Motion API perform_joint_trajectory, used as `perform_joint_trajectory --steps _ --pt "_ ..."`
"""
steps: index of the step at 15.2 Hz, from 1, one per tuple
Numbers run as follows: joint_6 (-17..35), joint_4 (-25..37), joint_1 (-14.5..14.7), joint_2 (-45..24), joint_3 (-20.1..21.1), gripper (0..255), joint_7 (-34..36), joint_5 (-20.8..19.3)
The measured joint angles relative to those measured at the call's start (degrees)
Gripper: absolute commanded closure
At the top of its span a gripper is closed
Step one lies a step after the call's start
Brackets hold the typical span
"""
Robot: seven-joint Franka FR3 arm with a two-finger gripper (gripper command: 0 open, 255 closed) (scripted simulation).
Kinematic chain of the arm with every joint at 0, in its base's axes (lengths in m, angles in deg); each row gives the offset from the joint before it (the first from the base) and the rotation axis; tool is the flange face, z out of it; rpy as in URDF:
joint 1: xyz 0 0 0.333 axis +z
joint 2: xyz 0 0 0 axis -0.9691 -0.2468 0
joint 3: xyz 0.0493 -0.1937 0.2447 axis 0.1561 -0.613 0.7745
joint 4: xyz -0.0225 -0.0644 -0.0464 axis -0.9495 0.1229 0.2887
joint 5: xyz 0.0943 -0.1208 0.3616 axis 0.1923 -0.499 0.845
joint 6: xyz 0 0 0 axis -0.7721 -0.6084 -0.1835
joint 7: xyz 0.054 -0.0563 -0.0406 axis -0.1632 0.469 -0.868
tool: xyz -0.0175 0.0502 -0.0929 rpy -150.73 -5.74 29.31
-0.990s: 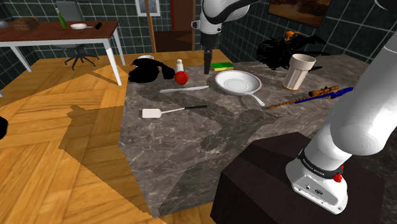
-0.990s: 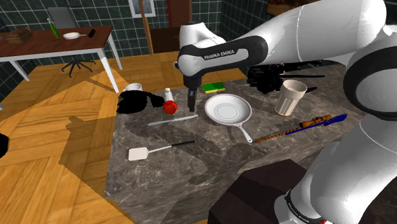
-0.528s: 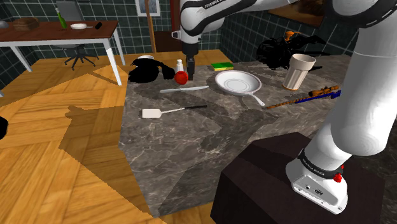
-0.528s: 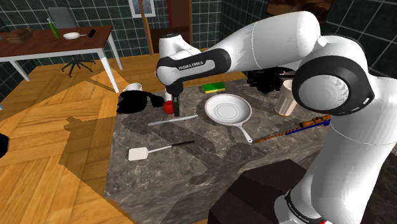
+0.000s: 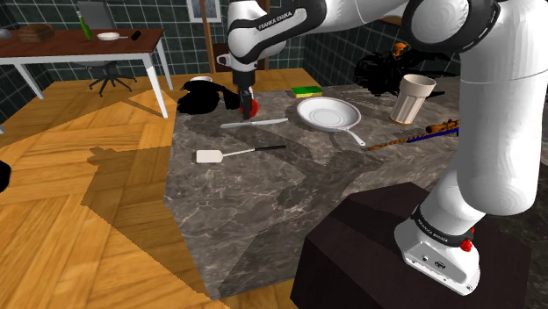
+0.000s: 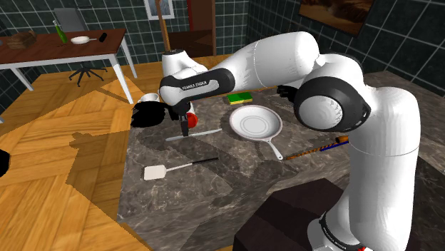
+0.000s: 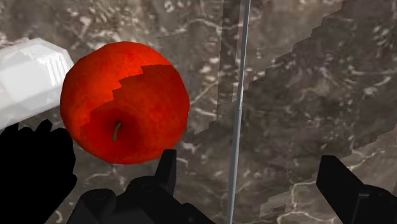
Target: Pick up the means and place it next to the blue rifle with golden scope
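Observation:
A long thin grey knife lies on the dark marble counter, between a red apple and a white spatula. My gripper hangs just above the knife's end near the apple and stands open. In the wrist view the blade runs between the fingers, with the apple just outside one of them. The gripper touches nothing. The rifle, brown-barrelled with a golden scope, lies at the counter's far right, partly hidden by my arm.
A white frying pan, a green and yellow sponge and a beige cup stand right of the knife. A black heap and a white shaker sit by the apple. A wooden table stands beyond the counter.
The arm has swung to the shoulder view's left, from left of the sponge to the knife beside the apple, and the gripper has come down close to the counter.

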Motion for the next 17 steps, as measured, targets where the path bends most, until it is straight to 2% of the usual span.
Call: perform_joint_trajectory --steps 4,11,12,17 --pt "2.78 -1.73 0.20 -0.50 0.37 0 -0.23 0.14" --pt "3.43 -1.94 0.05 -1.71 0.15 0 -0.06 -0.05" --pt "3.42 -1.83 0.06 -1.80 0.15 255 -0.04 -0.06" --pt "3.22 -1.66 -0.04 -2.01 0.03 255 0.00 -0.10"
